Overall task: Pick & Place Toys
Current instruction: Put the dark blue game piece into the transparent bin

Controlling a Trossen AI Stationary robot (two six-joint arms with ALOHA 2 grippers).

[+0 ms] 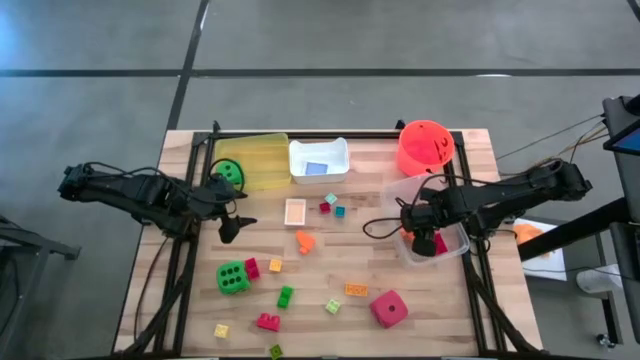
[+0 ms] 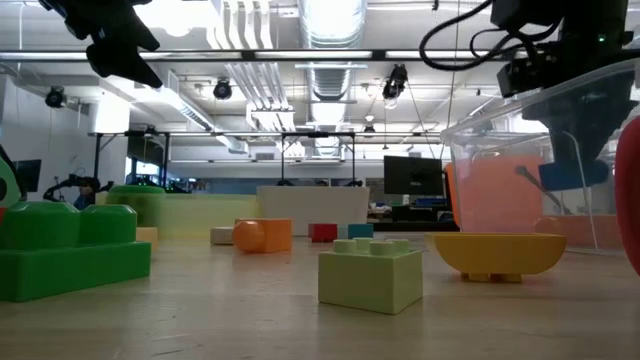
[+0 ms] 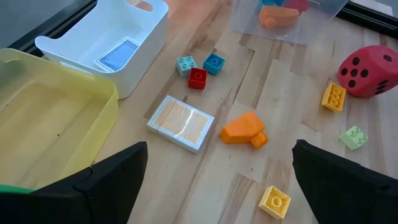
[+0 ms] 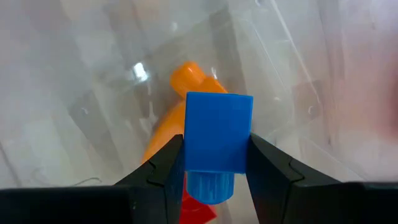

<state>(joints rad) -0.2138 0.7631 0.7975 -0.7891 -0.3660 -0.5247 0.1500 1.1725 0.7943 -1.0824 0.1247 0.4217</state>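
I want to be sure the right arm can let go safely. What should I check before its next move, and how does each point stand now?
1. Right gripper firmly holds the blue brick: ok.
2. Gripper is over the clear tray: ok.
3. Room in the tray beside the orange piece lying there: ok.
4. Brick's height above the tray floor: cannot tell.
5. Left gripper open and well away, above the card: ok.

We see a grey concrete floor (image 1: 400,40) with dark seams, white ceiling ducts (image 2: 330,25), strip lights, a dark monitor (image 2: 412,178) behind.
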